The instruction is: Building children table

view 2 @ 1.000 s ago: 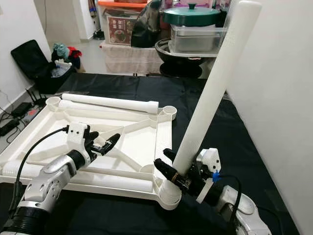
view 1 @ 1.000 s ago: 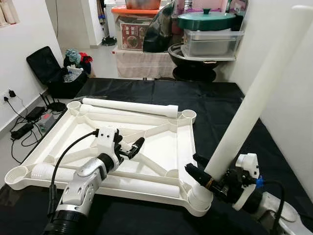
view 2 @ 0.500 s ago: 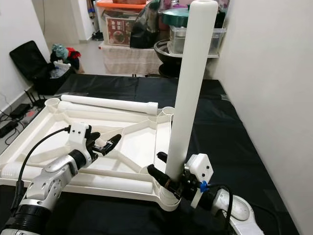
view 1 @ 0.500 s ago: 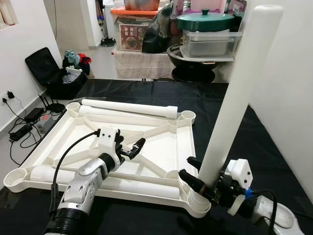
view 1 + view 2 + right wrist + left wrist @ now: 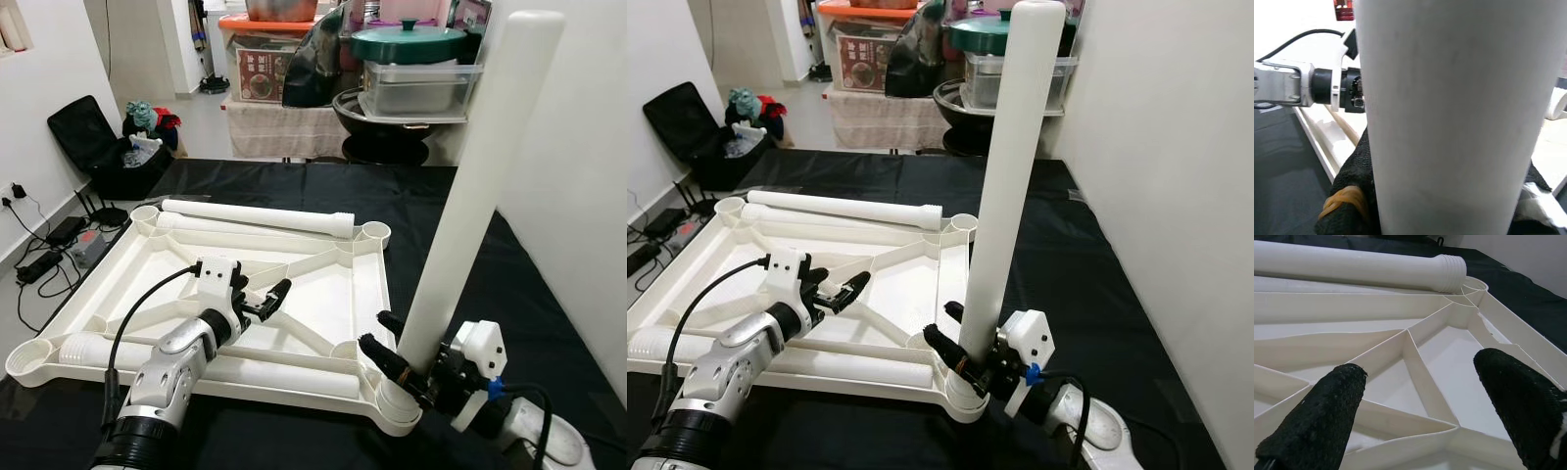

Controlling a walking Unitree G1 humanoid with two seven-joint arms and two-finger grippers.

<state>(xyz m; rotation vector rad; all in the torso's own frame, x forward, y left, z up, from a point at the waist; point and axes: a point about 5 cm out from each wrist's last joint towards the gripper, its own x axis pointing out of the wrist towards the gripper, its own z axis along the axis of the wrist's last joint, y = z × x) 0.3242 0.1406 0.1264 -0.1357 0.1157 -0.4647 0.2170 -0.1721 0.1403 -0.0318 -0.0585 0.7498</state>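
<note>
Now, right gripper [image 5: 397,354] clamped round the base of the leg [image 5: 473,186]; leg stands nearly upright, leaning slightly away from the top's centre, its threaded foot sitting in the corner socket [image 5: 395,409] just below the fingers. Top [image 5: 367,294] lies upside down on the black sheet [image 5: 431,211], ribs showing.

Left gripper [image 5: 266,299] hovers over the ribs, fingers apart, holding nothing. Second leg [image 5: 257,216] lies along the far edge beyond it; third leg [image 5: 274,376] lies along the near edge, just under its forearm.

Step, as I read it: seating the leg in the socket. Best done by bringing it plumb first, then turning or pressing straight down; a tilted start risks cross-threading. Left gripper could press on the ribs to stop the top skating.

Room: wall [image 5: 578,196] near, outboard of the right gripper, so little swing that way. Open sheet beyond. Top's corner sits close to the sheet's left edge; a hard push could slide it off
</note>
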